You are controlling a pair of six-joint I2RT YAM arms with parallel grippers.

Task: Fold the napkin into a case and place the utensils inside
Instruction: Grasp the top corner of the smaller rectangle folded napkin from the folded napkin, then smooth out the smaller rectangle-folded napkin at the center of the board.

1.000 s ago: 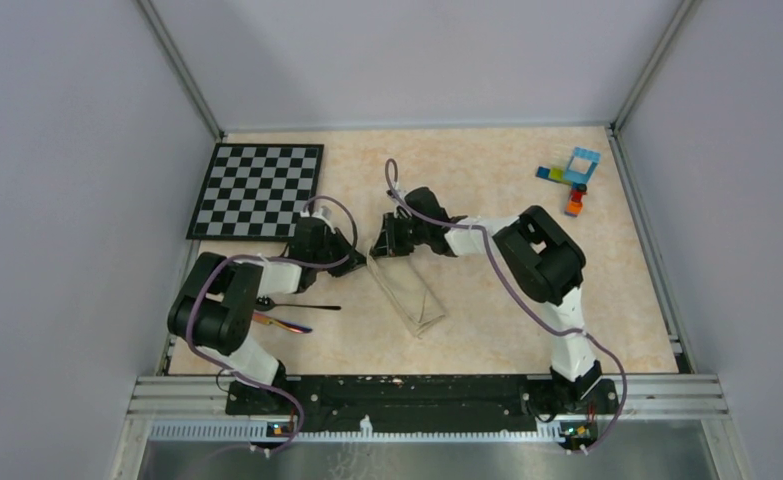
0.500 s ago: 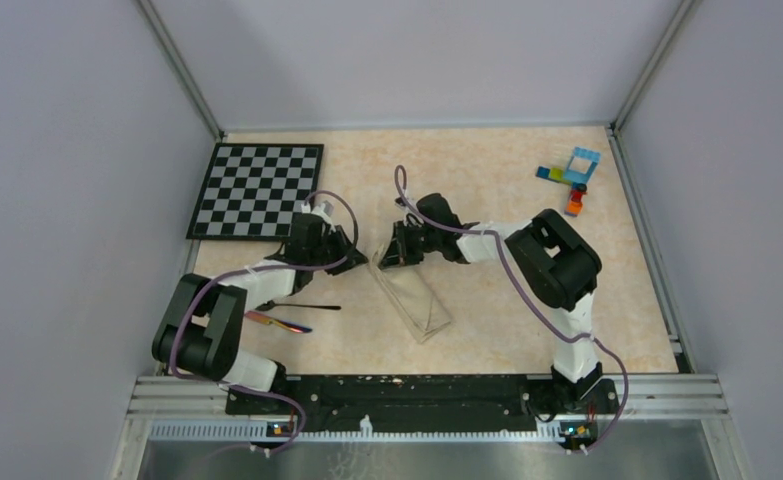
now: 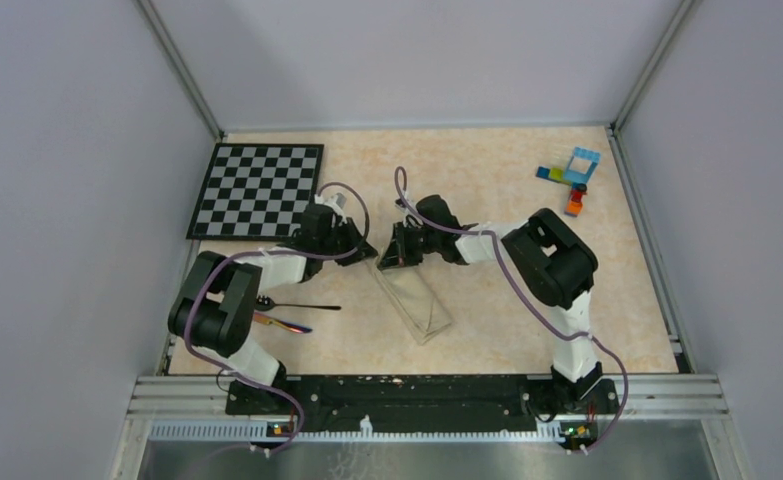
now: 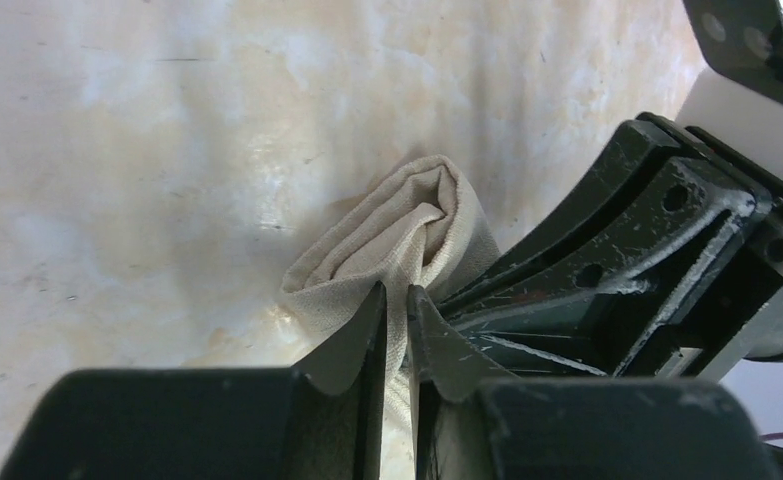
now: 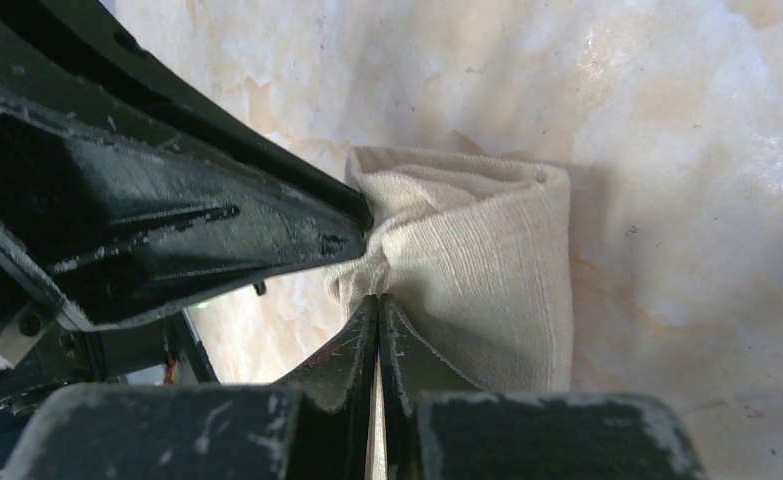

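Nearest the arm bases, a slim rainbow-tinted metal utensil [image 3: 283, 324] lay on the pale marbled tabletop [image 3: 487, 160], behind and to the left of the left gripper [image 3: 355, 247]. A slim dark spoon [image 3: 307, 306] lay just beyond it. Both lay well apart from the cloth, their left ends close by the left arm.

To the right of them, the cream-beige cloth case [image 3: 417, 298], a narrow folded strip, ran slantwise on the tabletop. Its near end lay behind the right gripper [image 3: 391, 252], and its far end met both grippers, which faced each other just beside one another.

In the left wrist view, the left gripper [image 4: 395, 295] was clenched on a fold of the case [image 4: 407, 225]. Only a thin seam of cloth showed between its fingers, and the cloth bunched into a rounded roll just ahead of them. The right gripper's black fingers [image 4: 607, 260] pressed in from the right, touching that roll.

In the right wrist view, the right gripper [image 5: 379, 305] was likewise clamped tight on the case [image 5: 487, 270]. The left gripper's black finger [image 5: 217, 215] reached in from the left, with its tip on the bunched edge.

Farther off, a black-and-white chequered board [image 3: 257, 188] lay ahead and to the left of the left gripper. A cluster of small coloured toy bricks [image 3: 573, 178] sat far to the right of the right gripper.
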